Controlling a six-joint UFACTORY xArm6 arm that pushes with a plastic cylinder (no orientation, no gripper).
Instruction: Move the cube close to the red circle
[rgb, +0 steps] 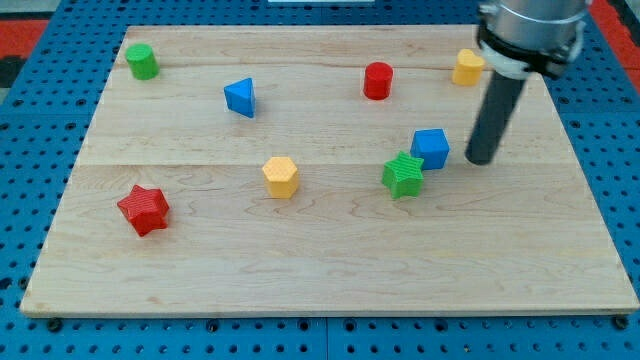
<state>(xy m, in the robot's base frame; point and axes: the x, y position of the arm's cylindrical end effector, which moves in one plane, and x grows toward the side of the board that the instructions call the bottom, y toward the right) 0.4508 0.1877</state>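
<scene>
My tip just right of the blue cube on the wooden board.
The green star touches the cube's lower left; the red cylinder stands well apart toward the view's top, the yellow hexagon farther left.

Light wooden board set on a blue pegboard. Blocks lying on it: green cylinder, blue triangle, red cylinder, yellow block, blue cube touching green star, yellow hexagon, red star. My tip is placed just right of the cube.
</scene>
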